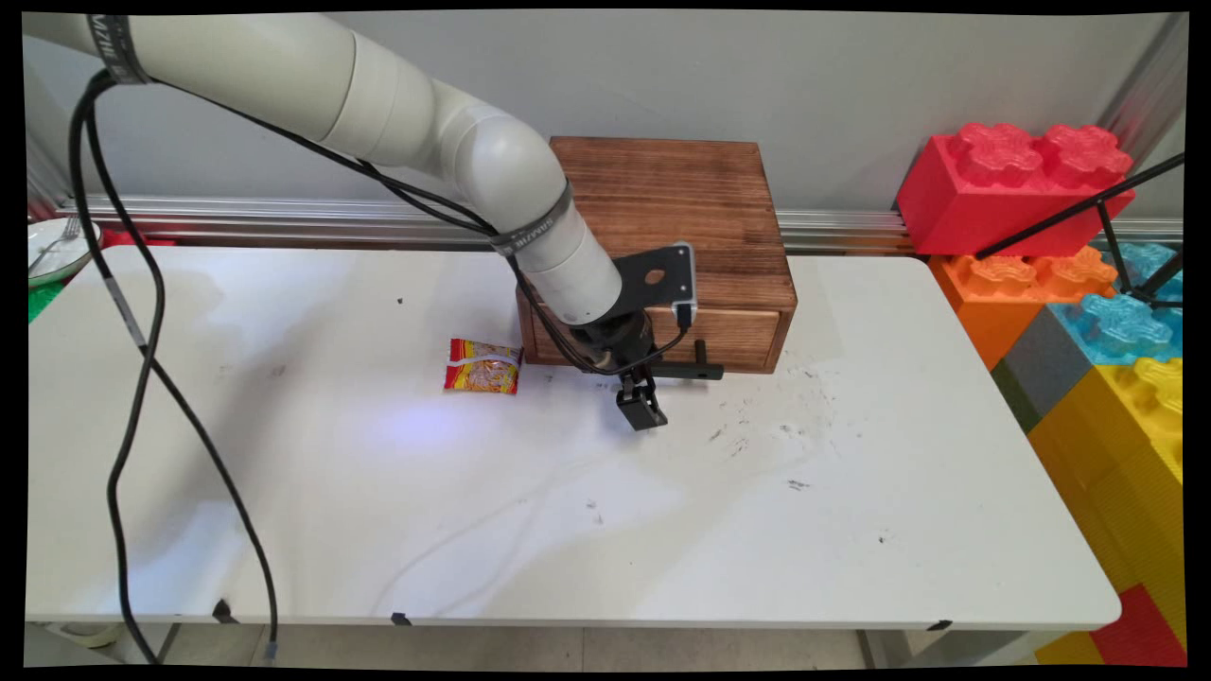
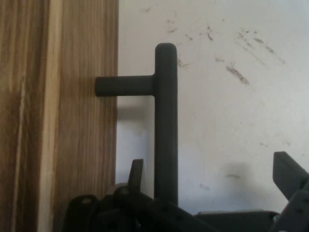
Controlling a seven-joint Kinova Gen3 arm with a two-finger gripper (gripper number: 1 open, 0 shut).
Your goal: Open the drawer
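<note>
While the gripper (image 2: pixel 207 193) is in front of the drawer handle (image 2: pixel 165 121) with fingers spread apart, any sideways drift is risking a glancing miss.

The arm hides the left part of the drawer (image 1: pixel 728 333) front and the handle's (image 1: pixel 702 367) left end. In the hand view the handle (image 2: pixel 165 121) runs down behind the gripper's (image 2: pixel 212 188) linkage, its lower end unseen, and the right finger (image 2: pixel 288 174) is cut by the edge. The packet's (image 1: pixel 483 366) print is too small to read.
</note>
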